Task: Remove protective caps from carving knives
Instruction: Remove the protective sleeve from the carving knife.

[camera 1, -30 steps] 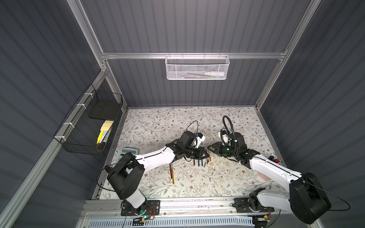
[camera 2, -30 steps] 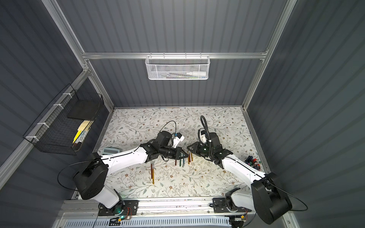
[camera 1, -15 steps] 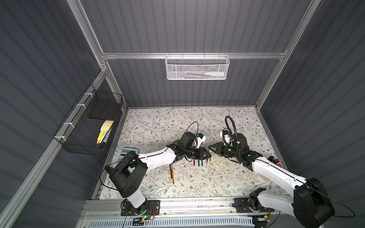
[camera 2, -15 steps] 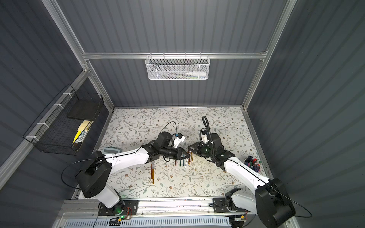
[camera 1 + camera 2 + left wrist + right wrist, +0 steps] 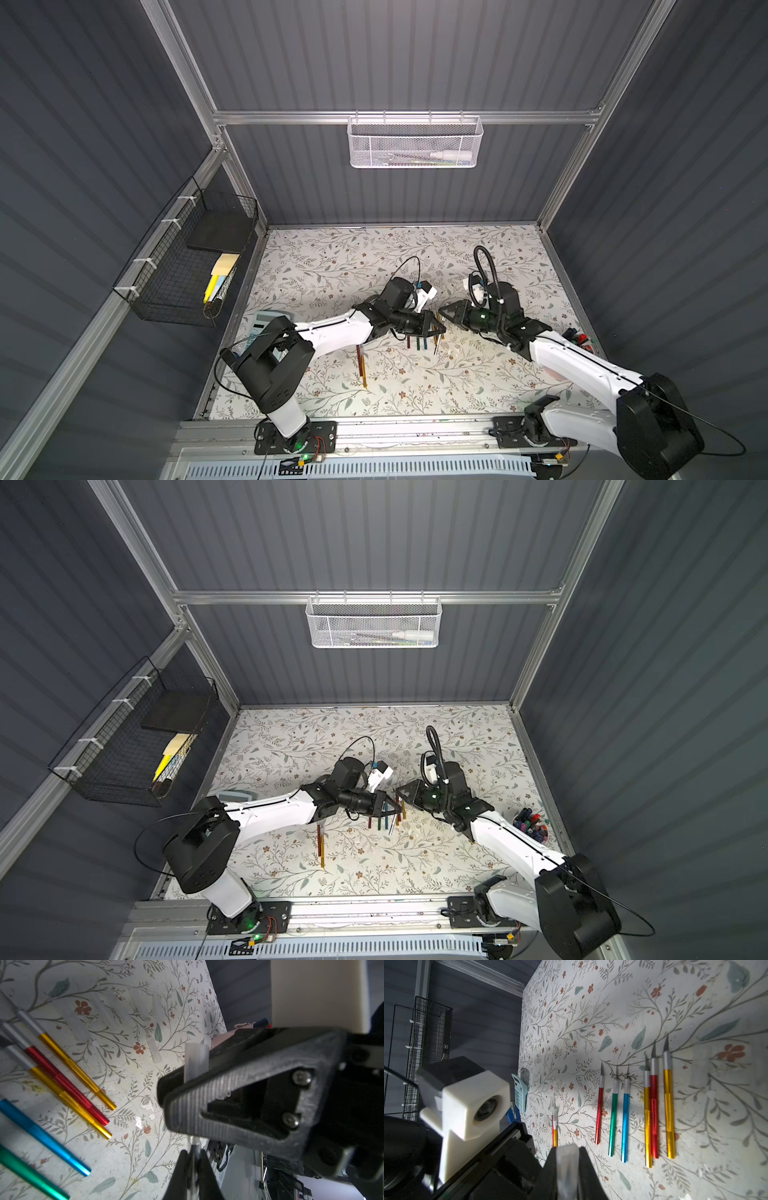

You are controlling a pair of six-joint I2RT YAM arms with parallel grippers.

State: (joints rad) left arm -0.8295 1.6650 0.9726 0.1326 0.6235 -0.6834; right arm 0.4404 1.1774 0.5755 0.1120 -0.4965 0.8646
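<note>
Gold and red, the two capped knives (image 5: 362, 368) lie at the lower left of the flowered table (image 5: 332, 257) in a top view, not yet handled. Right of them is the row of bare knives (image 5: 633, 1115), side by side with their blades out.

Right again, my left gripper (image 5: 439, 329) is clenched on the thin pale knife (image 5: 393, 826), whose handle slants down below it, clear of the row. Facing it tip to tip, my right gripper (image 5: 443, 311) is pinched on the clear cap (image 5: 196, 1057), which pokes out past the black fingers (image 5: 187, 1105) in the left wrist view. I cannot tell whether the cap has fully left the blade.

I judge this to be the pull itself. To do it well, I hold the knife hard and motionless with the left. I draw the right away straight along the knife's own line, without twisting or tilting, so the sleeve does not bind on the point. Once it is free, the cap belongs further right with the loose caps (image 5: 154, 1051), well away from the blades.
</note>
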